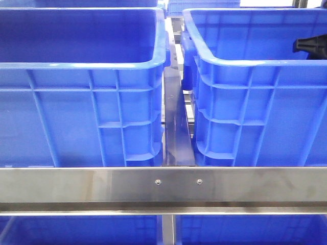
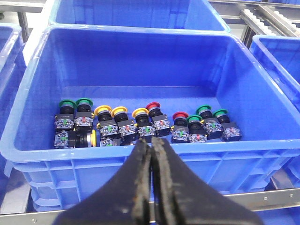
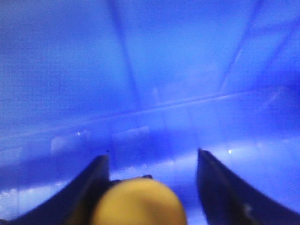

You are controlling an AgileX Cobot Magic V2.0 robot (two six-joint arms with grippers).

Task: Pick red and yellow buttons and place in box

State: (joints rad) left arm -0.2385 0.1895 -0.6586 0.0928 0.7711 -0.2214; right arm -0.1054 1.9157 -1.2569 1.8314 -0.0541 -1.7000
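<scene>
Left bin (image 2: 140,154): in the left wrist view we saw a row of buttons on its floor, near the front wall: green, yellow (image 2: 103,112) and red (image 2: 153,107) caps, so red and yellow ones were left to pick.
Left claw (image 2: 152,187): clenched and empty, its fingers pressed together, poised outside the left bin just before the front wall.
Right claw (image 3: 150,187): fingers spread wide, with a yellow button (image 3: 138,204) between them; we could not tell whether they gripped it or had let it go.
Right bin (image 1: 255,87): we judged the right claw to be low inside it, the blurred blue walls (image 3: 140,70) close around.
Progress: at least one yellow button was at the box; several remained.
Views compared: the front view showed the walls of both bins, the metal rack and a black part of an arm (image 1: 309,47) at the right bin's rim; no button appeared there.
</scene>
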